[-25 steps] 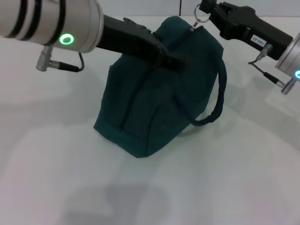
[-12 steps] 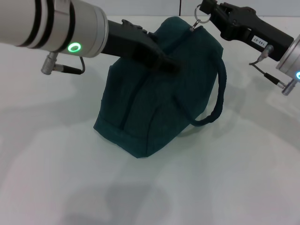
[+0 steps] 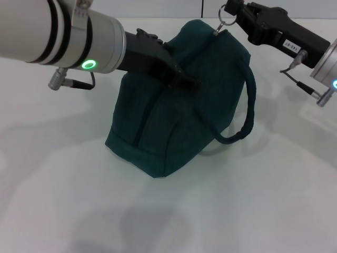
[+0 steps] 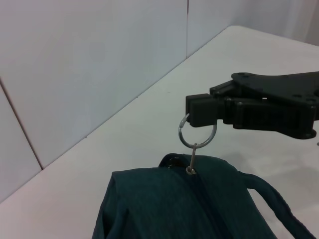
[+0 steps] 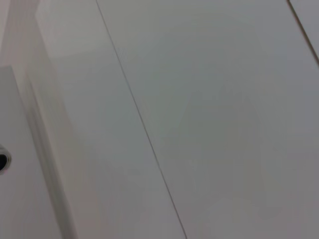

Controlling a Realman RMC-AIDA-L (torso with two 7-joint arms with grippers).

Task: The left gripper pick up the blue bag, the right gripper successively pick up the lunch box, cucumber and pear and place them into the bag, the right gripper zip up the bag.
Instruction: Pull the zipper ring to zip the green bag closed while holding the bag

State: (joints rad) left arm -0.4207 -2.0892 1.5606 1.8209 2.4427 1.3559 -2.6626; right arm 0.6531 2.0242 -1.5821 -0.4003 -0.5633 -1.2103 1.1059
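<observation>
Fingers of the right gripper (image 3: pixel 227 10) pinch the zipper ring (image 4: pixel 197 132) near the tabletop's (image 3: pixel 63 184) far edge; left gripper (image 3: pixel 184 80) clamps the bag (image 3: pixel 174 116), zipped.

Open counter (image 3: pixel 221 211) lies in front of the blue bag (image 3: pixel 174 121). Above the bag, the left gripper (image 3: pixel 187 81) and right gripper (image 3: pixel 227 11) block the way.

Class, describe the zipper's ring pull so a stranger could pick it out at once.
Start at the blue bag on the white table. At its far top end, a thin metal ring pull hangs pinched by the right gripper; it is the only shiny thing there.
</observation>
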